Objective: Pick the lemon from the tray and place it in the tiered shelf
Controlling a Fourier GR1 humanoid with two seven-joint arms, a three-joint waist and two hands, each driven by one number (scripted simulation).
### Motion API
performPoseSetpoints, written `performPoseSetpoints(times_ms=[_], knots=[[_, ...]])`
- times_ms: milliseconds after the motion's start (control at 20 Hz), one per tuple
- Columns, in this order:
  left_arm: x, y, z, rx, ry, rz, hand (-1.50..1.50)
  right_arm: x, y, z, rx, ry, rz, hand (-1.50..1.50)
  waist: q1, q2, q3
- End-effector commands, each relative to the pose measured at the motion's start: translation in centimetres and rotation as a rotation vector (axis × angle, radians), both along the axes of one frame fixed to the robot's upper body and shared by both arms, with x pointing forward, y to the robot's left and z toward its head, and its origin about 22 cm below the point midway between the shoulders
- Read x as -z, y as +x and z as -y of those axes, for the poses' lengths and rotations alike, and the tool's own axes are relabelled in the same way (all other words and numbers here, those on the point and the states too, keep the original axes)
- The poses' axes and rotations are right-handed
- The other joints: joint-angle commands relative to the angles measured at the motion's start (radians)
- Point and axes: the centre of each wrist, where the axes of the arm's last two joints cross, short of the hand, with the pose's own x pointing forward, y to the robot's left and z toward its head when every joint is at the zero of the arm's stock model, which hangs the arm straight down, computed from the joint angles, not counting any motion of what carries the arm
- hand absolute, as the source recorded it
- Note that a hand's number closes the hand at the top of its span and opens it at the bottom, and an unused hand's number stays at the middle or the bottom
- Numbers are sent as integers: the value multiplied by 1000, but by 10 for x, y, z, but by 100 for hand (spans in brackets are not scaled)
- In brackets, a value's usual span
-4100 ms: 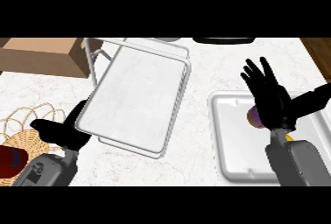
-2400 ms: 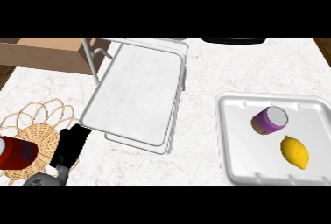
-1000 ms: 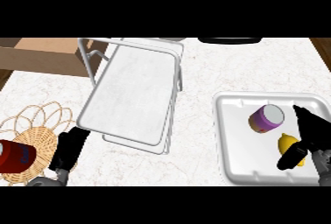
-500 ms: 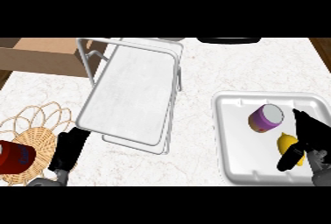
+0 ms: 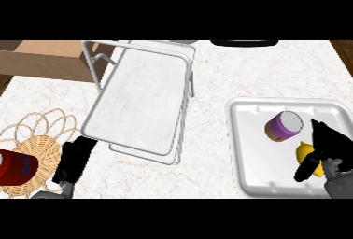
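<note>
A yellow lemon [image 5: 305,151] lies in the white tray [image 5: 251,140] at the right, mostly covered by my right hand [image 5: 329,148]. That hand's fingers reach over the lemon and its thumb hangs down past the near side, not yet curled around the fruit. A purple cup [image 5: 283,126] stands upright in the tray just beyond the lemon. The tiered shelf [image 5: 141,100], white panels in a metal wire frame, stands in the middle of the counter. My left hand [image 5: 73,161] rests at the lower left, fingers straight, holding nothing.
A wicker basket [image 5: 31,140] at the lower left holds a red can [image 5: 15,167]. A brown cardboard box [image 5: 45,60] sits at the back left. A dark object [image 5: 244,43] shows at the far edge. Bare marble counter lies between shelf and tray.
My right hand came in from the lower right over the tray and has edged left towards the lemon, still open. The left hand has barely moved.
</note>
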Motion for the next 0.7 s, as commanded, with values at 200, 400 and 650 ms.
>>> performPoseSetpoints(times_ms=[200,400,650], knots=[[3,-14,-11,-3,-3,-23,0,30,-2,3,46,-12,-63,150,0,1,-1],[11,-7,-20,-11,-14,-26,0,21,3,-5,-78,1,-67,150,0,2,-2],[22,-11,-4,-3,7,-34,0,28,-4,12,-52,-16,-10,150,-4,1,-2]])
